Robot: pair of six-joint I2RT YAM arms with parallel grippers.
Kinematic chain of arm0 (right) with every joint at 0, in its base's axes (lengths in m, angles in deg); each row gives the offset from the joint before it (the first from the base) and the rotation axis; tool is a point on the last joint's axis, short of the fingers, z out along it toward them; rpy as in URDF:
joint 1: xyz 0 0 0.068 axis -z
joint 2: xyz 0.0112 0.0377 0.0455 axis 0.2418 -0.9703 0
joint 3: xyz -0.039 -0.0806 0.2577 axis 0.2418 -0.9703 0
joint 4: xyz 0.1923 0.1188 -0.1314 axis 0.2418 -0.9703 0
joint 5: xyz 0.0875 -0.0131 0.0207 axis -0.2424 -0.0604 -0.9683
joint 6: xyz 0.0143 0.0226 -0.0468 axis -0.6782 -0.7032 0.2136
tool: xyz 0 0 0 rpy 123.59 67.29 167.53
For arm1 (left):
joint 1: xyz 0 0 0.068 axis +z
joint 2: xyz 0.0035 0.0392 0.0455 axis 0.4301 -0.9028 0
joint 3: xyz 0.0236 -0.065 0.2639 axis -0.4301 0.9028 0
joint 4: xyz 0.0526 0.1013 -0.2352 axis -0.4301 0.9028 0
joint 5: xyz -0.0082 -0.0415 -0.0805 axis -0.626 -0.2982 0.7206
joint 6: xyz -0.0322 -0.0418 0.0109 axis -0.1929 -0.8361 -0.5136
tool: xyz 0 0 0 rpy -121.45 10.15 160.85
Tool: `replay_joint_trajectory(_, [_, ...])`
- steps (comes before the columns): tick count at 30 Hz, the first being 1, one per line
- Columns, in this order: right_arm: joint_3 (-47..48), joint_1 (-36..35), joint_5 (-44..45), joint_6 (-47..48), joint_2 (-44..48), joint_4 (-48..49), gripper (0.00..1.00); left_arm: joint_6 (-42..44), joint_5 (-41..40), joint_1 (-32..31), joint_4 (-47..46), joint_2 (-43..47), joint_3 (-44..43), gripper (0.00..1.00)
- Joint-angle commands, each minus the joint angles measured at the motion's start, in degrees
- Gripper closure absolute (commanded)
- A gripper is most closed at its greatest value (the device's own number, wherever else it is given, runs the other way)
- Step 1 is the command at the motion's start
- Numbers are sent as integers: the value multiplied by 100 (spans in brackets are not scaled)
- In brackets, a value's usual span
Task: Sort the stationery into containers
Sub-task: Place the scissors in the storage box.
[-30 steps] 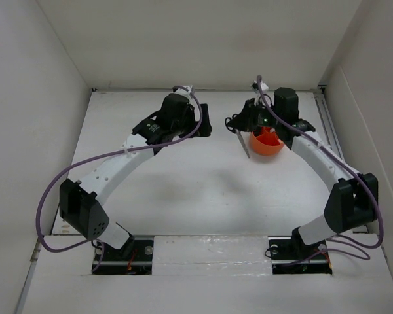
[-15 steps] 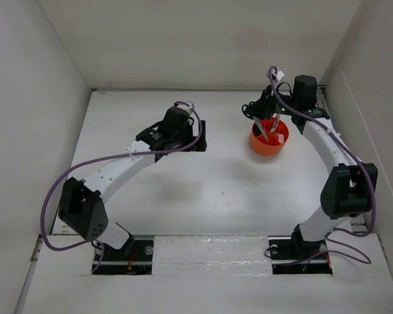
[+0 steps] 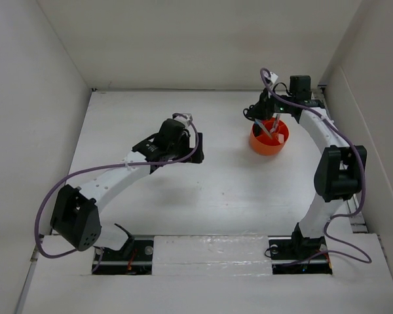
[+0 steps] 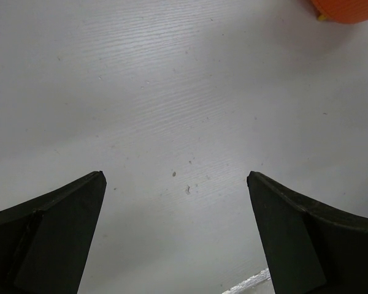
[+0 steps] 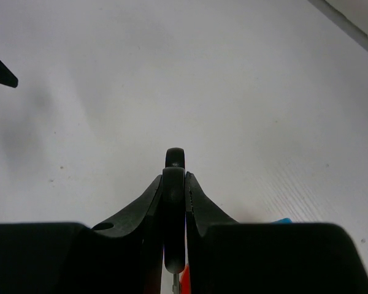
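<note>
The round orange tub (image 3: 267, 146) stands at the back right of the table. My right gripper (image 3: 262, 112) hangs over its far-left rim, shut on the black handle of the scissors (image 5: 174, 177). Their blades (image 3: 270, 128) slant down into the tub. Other stationery stands inside the tub, including a pale piece (image 3: 281, 138). A blue cap (image 5: 283, 220) and a sliver of the orange tub (image 5: 183, 284) show beside the right fingers. My left gripper (image 3: 199, 145) is open and empty above bare table at mid-left, also in the left wrist view (image 4: 175, 184). The tub's edge (image 4: 349, 9) shows far ahead of it.
White walls enclose the table on the left, back and right. A rail (image 3: 327, 121) runs along the right wall just beside the right arm. A white strip (image 4: 248, 282) shows under the left gripper.
My right gripper carried the scissors from the left of the tub to above it, and the blades now sit inside. My left arm drew back toward the near side.
</note>
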Motion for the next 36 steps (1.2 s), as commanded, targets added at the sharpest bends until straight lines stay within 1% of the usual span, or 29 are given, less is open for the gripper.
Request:
replay_joint_trajectory(1, [-229,9,-315,360,133,241,100,104,193,4,-324,223,109,0])
replay_joint_trajectory(3, [-397,8,-201,360,185,365,100,104,342,4,-324,39,109,0])
replay_joint_trajectory(7, [-503,8,-262,491,185,365,100,104,571,4,-376,-216,39,0])
replay_joint_trajectory(12, [-503,8,-262,615,124,365,100,156,677,4,-490,-217,170,0])
replay_joint_trajectory(16, [-380,8,-262,860,-43,234,100,157,782,4,-631,-24,346,0])
replay_joint_trajectory(20, [-29,8,-262,1141,-227,-230,100,157,835,4,-754,29,505,0])
replay_joint_trajectory(26, [340,61,-148,1370,-535,-610,100,209,897,4,-815,29,627,0])
replay_joint_trajectory(36, [51,114,-252,1432,-535,-408,100,209,844,4,-816,29,681,0])
